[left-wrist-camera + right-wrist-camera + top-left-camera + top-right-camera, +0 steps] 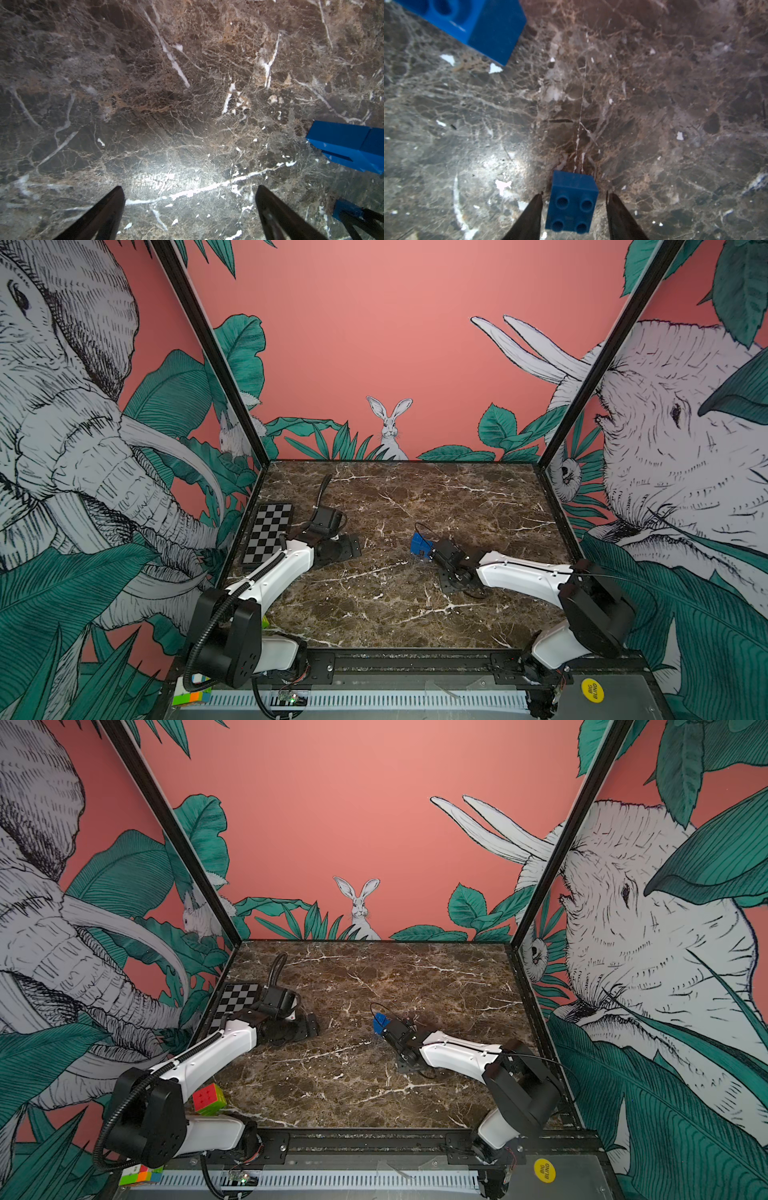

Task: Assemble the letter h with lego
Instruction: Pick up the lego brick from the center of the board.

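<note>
Brown marble bench [395, 497], jungle-mural walls. Small square blue brick [572, 207] rests on bench with studs toward the right wrist camera, near a bigger blue stack [419, 544] mid-bench. Right fingers [533, 212] straddle brick, slim gap each side, not pinching yet. Left fingers [108, 207] spread wide, empty, off to the side. Brick looks light, rigid, slick. Probably best pinched on flat side walls, centred, or it may twist out.
</note>
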Controlling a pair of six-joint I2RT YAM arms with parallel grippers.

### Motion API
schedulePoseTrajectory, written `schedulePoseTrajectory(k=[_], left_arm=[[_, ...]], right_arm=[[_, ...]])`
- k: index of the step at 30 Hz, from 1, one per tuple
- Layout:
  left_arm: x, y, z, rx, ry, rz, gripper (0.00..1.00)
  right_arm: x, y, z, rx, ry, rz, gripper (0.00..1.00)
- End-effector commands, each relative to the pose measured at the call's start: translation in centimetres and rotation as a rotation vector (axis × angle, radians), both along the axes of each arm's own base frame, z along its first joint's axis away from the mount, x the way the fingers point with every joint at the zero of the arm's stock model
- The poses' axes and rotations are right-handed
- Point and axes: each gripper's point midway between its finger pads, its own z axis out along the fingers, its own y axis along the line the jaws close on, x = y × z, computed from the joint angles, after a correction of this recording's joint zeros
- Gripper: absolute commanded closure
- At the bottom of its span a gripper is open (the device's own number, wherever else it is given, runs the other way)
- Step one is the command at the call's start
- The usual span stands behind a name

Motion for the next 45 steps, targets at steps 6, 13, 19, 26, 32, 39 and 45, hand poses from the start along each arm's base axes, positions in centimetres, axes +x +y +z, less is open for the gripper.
schedulePoseTrajectory(k=[6, 13, 19, 26, 32, 39, 45], left_arm=[[0.1, 0.1, 0.2, 0.023, 0.008, -0.005, 0.01], [0.2, 0.2, 0.3, 0.029, 0.008, -0.005, 0.01], [0.1, 0.2, 0.1, 0.033, 0.013, -0.004, 0.01], [0.1, 0.3, 0.1, 0.036, 0.014, -0.004, 0.01], [0.1, 0.3, 0.2, 0.04, 0.01, -0.004, 0.01], [0.1, 0.4, 0.6, 0.04, 0.001, 0.001, 0.01], [0.4, 0.5, 2.9, 0.032, -0.048, 0.004, 0.01]], right_arm=[[0.2, -0.2, -0.8, -0.013, 0.005, -0.019, 0.56], [0.3, -0.4, -0.7, -0.01, -0.001, -0.024, 0.59], [0.1, -0.5, -1.0, -0.006, 0.008, -0.025, 0.64], [0.0, -0.7, -1.0, -0.008, 0.008, -0.022, 0.67], [0.7, -1.1, 0.9, -0.043, -0.027, 0.018, 0.82], [2.2, -0.9, 6.5, -0.046, -0.111, 0.119, 1.0], [3.1, 2.8, 11.8, 0.013, -0.12, 0.372, 1.0]])
